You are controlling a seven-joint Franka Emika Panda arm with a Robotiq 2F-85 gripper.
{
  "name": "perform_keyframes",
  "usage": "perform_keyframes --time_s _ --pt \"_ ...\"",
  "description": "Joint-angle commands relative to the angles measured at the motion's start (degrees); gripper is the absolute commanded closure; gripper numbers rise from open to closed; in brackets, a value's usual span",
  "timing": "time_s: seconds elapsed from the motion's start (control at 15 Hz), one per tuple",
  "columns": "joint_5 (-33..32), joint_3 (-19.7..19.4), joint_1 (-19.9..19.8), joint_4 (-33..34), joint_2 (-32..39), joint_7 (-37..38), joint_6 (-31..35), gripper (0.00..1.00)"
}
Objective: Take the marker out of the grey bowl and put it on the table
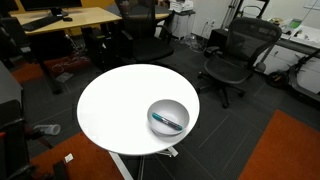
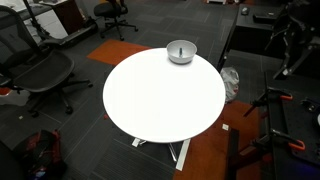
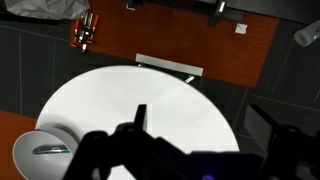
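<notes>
**Reaching the marker: a descent to the bowl at the table's edge**

The marker (image 1: 168, 122) lies flat on the floor of the grey bowl (image 1: 181, 108), not yet lifted. The bowl stands close to the edge of the table (image 1: 115, 100), on the side farthest from the wooden desk (image 1: 70, 18). In the wrist view the gripper (image 3: 190, 158) hangs high near the edge of the white top, with the bowl to the left of the fingers. Its dark fingers look spread and hold nothing, though they are blurred.

The step in hand appears to be the approach. To do it well, the arm should probably travel toward the bowl until the marker sits centred between the fingers. It would then turn the wrist so the jaws close across the thin barrel, not along it. A straight drop inside the rim likely avoids nudging the light bowl off the nearby edge. The pen lies low against a curved floor, so it may roll away from a shallow pinch.
</notes>
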Motion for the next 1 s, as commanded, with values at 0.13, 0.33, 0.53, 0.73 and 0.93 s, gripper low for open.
perform_keyframes --time_s 0.13,0.33,0.53,0.73,0.93 --pt "-2.4 -5.0 -5.6 3.1 6.3 1.8 4.2 0.00" --pt "-1.7 -7.7 -8.6 5.6 9.7 3.0 6.7 0.00" --pt "-2.1 -9.5 -11.8 9.5 14.0 7.0 8.1 0.00" --pt "-1.5 -11.1 -14.1 14.4 19.0 12.2 8.4 0.00" --pt "-0.6 -12.8 -15.2 20.4 25.0 17.6 7.8 0.00"
